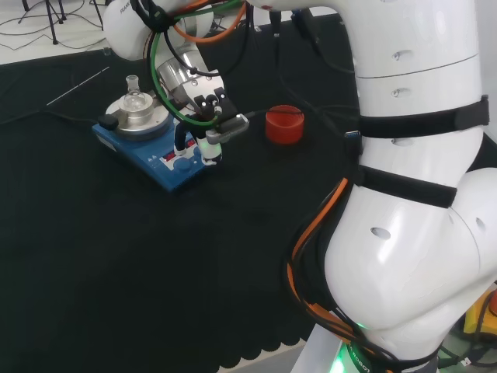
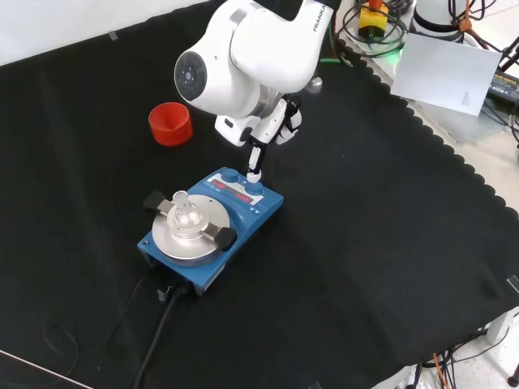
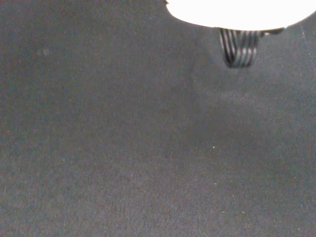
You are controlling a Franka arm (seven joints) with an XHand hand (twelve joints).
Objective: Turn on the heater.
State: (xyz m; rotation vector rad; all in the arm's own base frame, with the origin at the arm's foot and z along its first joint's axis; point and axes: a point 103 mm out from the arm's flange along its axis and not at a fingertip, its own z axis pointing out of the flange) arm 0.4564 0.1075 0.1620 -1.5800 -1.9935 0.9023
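Matt black cloth over the bench, finely woven and faintly fuzzy up close. Smooth blue plastic heater casing, brushed silvery metal top plate. Clear glossy glass flask. Red ribbed plastic ring, slight sheen. Glossy white plastic arm shells; black-and-white plastic hand.

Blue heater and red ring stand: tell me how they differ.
The blue heater is a wide, flat box, while the red ring stand is a small round cup shape. The blue heater carries a clear glass flask on its metal plate; the red ring stand carries nothing. The hand reaches down to the heater's panel; the ring stand sits apart. Both rest on the black cloth.
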